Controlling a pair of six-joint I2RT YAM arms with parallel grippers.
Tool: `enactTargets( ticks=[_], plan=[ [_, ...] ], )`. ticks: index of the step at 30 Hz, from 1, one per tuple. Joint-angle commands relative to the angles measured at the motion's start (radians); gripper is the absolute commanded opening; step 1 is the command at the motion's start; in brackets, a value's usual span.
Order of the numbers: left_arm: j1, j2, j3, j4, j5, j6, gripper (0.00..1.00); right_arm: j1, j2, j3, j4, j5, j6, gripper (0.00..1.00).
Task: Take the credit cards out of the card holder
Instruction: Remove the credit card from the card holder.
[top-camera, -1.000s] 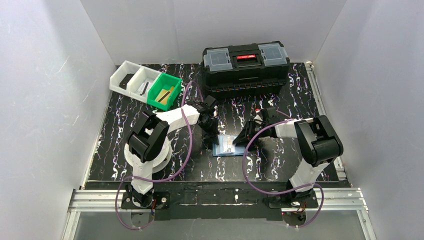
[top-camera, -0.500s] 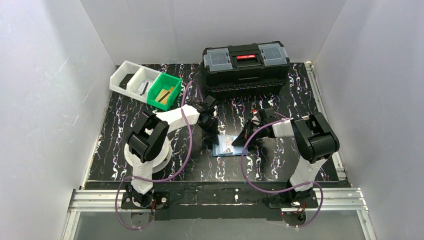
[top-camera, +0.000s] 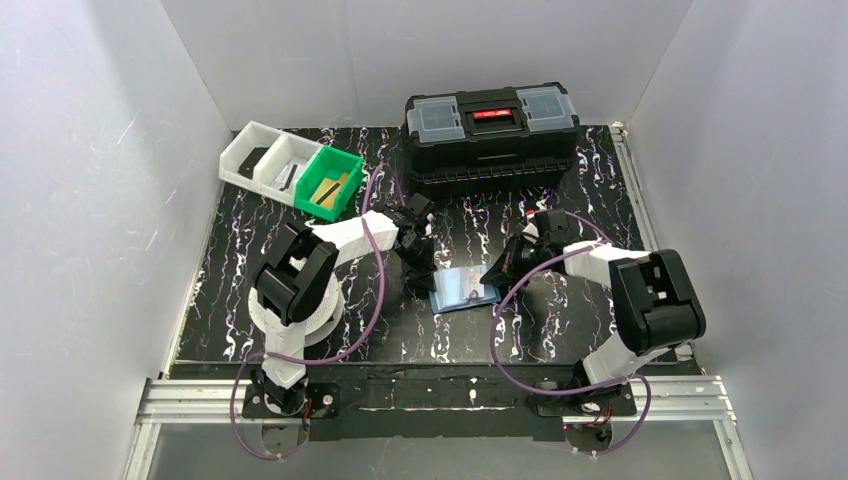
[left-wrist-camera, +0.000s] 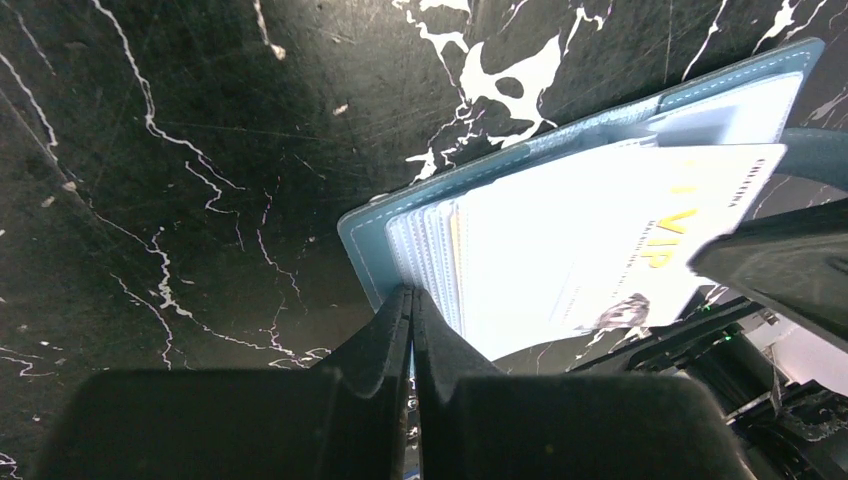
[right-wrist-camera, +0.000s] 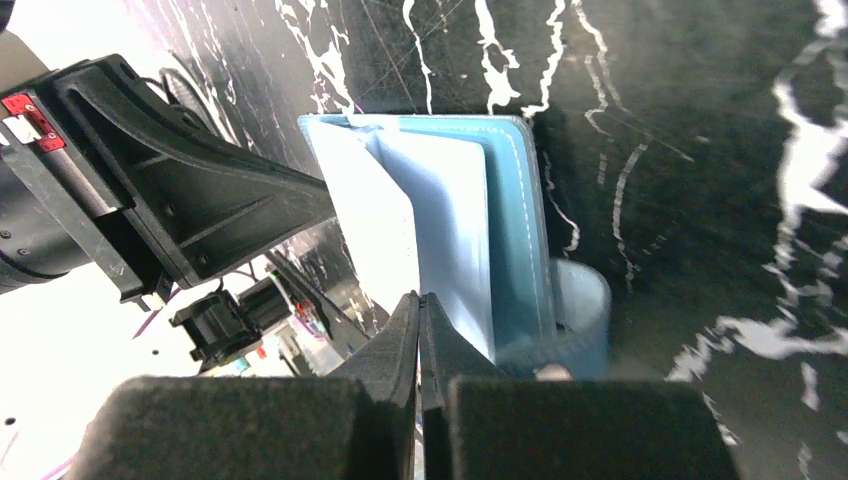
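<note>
The blue card holder (top-camera: 445, 305) lies open on the black marbled table, between the two arms. My left gripper (top-camera: 428, 272) is shut on its left edge; the left wrist view shows the fingertips (left-wrist-camera: 412, 295) closed on the holder's (left-wrist-camera: 365, 235) edge beside the stacked pockets. A white credit card (left-wrist-camera: 600, 240) with yellow lettering sticks out of the pockets toward the right. My right gripper (top-camera: 495, 278) is shut on the edge of the holder's plastic pages at the fingertips (right-wrist-camera: 418, 298). Behind the card are the holder's blue cover (right-wrist-camera: 520, 220) and its strap loop (right-wrist-camera: 580, 310).
A large black toolbox (top-camera: 490, 135) stands at the back of the table. A green bin (top-camera: 328, 183) with tan items and white bins (top-camera: 265, 160) sit at the back left. White walls enclose the table on three sides.
My right gripper has shut on the holder's plastic pages and pulled to the right. The holder's right side has swung with it. The left gripper has stayed put.
</note>
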Motion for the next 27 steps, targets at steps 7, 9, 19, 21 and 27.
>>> enactTargets(
  ticks=[7, 9, 19, 21, 27],
  plan=[
    [-0.005, 0.033, -0.036, -0.097, -0.091, 0.045, 0.0, -0.018, -0.111, 0.004, -0.136, 0.096, -0.074, 0.01],
    [-0.005, 0.023, -0.028, -0.101, -0.095, 0.051, 0.0, -0.018, -0.13, 0.006, -0.15, 0.104, -0.074, 0.01],
    [0.019, -0.125, 0.073, -0.176, -0.082, 0.097, 0.35, -0.019, -0.23, 0.097, -0.257, 0.077, -0.069, 0.01],
    [0.038, -0.175, 0.075, -0.158, -0.031, 0.096, 0.45, -0.019, -0.243, 0.122, -0.269, 0.053, -0.059, 0.01],
    [0.137, -0.346, -0.017, 0.084, 0.277, -0.008, 0.73, -0.019, -0.258, 0.204, -0.243, -0.079, 0.013, 0.01]
  ],
)
